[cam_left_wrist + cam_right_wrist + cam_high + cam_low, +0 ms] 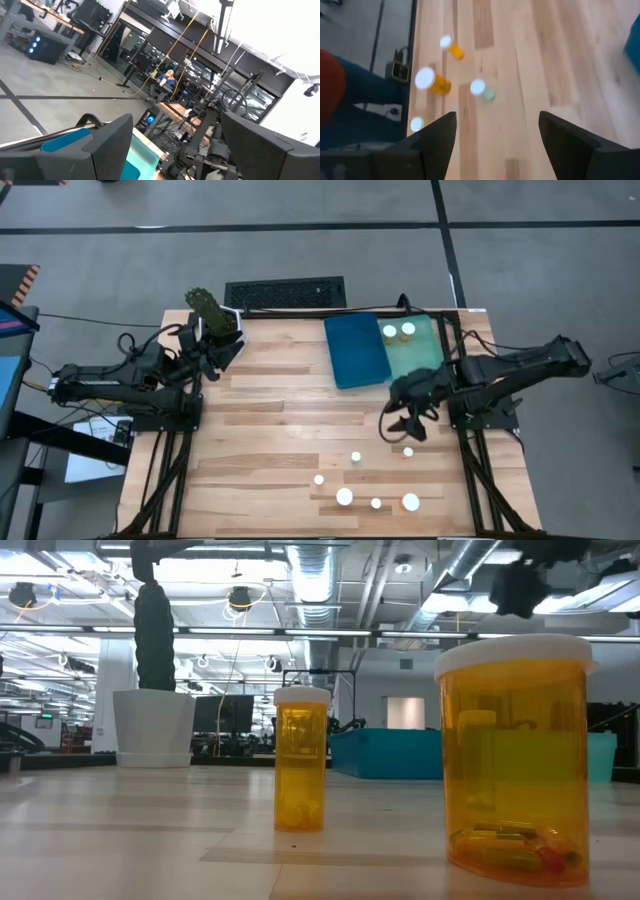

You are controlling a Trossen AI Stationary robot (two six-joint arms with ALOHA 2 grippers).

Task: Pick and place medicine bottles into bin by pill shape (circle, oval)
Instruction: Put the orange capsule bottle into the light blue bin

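Several white-capped medicine bottles stand upright on the wooden table near its front right: one [355, 457], one [408, 451], and others [344, 497] closer to the front edge. Two more [399, 331] stand in the light teal bin [425, 358]. My right gripper [402, 430] is open and empty above the table, just behind the bottle group; its wrist view [497, 130] shows amber bottles [431, 81] and a small one [481, 90] ahead. My left gripper [232, 348] is open and empty at the far left, beside a plant. The low view shows two amber bottles [302, 758] [515, 755].
A dark blue bin [355, 350] sits beside the teal bin at the far centre-right. A potted plant [214, 312] stands at the far left corner, a black grille [285, 292] behind the table. Bare wood lies across the table's middle and left.
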